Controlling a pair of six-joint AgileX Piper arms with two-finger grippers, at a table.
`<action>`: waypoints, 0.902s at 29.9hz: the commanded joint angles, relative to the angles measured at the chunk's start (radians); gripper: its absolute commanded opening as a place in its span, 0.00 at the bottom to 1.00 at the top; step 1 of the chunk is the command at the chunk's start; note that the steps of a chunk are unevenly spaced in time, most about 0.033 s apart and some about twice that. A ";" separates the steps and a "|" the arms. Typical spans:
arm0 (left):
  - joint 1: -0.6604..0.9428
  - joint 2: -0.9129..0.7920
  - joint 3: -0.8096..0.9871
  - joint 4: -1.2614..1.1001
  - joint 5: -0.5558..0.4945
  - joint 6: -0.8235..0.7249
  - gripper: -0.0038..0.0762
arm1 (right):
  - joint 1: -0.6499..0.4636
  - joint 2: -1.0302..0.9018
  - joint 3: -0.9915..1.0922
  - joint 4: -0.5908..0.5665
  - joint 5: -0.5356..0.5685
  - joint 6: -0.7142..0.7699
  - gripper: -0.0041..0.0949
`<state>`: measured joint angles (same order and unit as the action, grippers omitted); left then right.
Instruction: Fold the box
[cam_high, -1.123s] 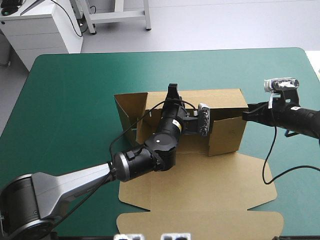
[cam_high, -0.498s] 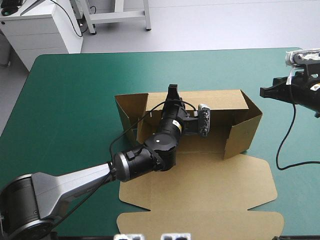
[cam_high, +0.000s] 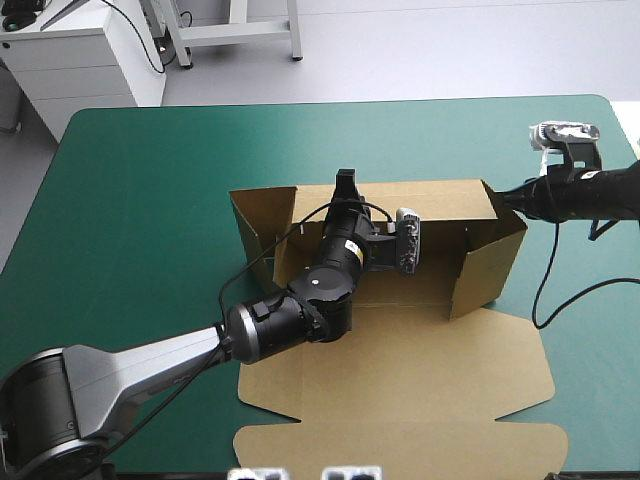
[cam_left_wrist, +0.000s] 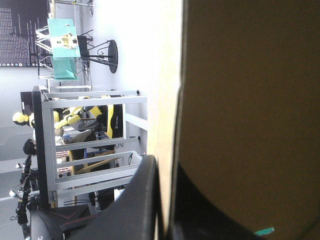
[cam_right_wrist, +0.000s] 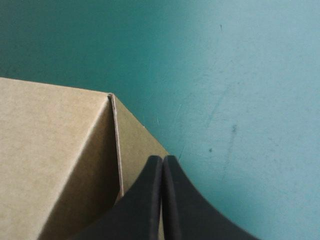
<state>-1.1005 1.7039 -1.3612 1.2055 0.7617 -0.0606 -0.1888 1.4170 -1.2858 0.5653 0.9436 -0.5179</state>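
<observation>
my left gripper is clamped on the back wall of the brown box, the board pinched tight. my right gripper is closed on nothing, its tip at the right wall's far corner. the box sits mid-tabletop, walls raised, lid flat toward the near edge.

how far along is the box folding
Partway. Done: the box has its back wall, left wall and right wall standing, the right one splayed outward. In hand: the left jaws grip the back wall; the right jaws, shut, sit at the rear right corner. Left: the big front panel lies flat, untucked.
</observation>
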 joint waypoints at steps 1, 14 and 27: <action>-0.009 -0.049 -0.029 0.026 -0.021 -0.011 0.04 | 0.001 -0.034 0.003 0.053 -0.015 -0.031 0.02; -0.009 -0.049 -0.029 0.019 -0.016 -0.011 0.04 | 0.001 -0.183 0.264 0.078 -0.146 -0.199 0.02; -0.009 -0.049 -0.029 0.019 -0.016 -0.008 0.04 | 0.001 -0.209 0.277 -0.053 -0.095 -0.321 0.33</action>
<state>-1.1005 1.7039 -1.3612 1.2026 0.7627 -0.0597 -0.1877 1.2349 -0.9869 0.5185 0.8568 -0.8008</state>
